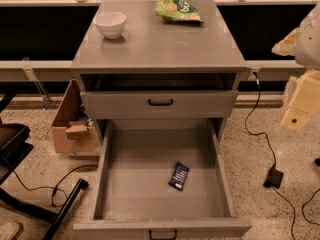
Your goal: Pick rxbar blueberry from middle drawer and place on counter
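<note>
The rxbar blueberry [178, 176], a small flat bar in a dark navy wrapper with white print, lies on the floor of the open middle drawer [102, 169], right of centre. The drawer is pulled far out, with a black handle [162, 234] on its front. The grey counter [160, 44] is the cabinet's flat top. My gripper [298, 115] is at the right edge of the view, beside the cabinet, above and to the right of the drawer, apart from the bar.
A white bowl [110, 24] and a green snack bag [178, 9] sit at the back of the counter. Another drawer front [160, 103] is above the open drawer. A cardboard box [70, 121] stands left; black cables [265, 139] and a black frame [30, 194] lie on the floor.
</note>
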Tool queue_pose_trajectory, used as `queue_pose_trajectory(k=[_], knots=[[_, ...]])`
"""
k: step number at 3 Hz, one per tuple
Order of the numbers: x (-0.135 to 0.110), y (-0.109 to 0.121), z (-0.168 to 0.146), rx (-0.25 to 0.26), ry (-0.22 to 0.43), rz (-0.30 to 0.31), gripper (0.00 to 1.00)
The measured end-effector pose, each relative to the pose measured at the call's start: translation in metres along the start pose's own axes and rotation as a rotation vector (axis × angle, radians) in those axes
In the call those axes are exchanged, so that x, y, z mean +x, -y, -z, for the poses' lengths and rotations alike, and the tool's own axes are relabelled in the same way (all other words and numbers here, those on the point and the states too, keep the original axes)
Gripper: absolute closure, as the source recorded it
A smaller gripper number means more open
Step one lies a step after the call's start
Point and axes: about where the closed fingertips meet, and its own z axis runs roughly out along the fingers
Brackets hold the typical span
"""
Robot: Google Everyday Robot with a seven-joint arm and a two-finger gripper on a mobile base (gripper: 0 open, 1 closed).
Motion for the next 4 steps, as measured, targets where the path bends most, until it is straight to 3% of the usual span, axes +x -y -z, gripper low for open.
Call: queue_pose_trajectory(k=[2,3,4], knots=[[-0.002,0.004,-0.004,0.001,0.024,-0.014,0.00],[-0.010,0.012,-0.060,-0.091,0.071,-0.126,0.00],[-0.016,0.021,-0.127,-0.205,0.038,-0.300,0.00]])
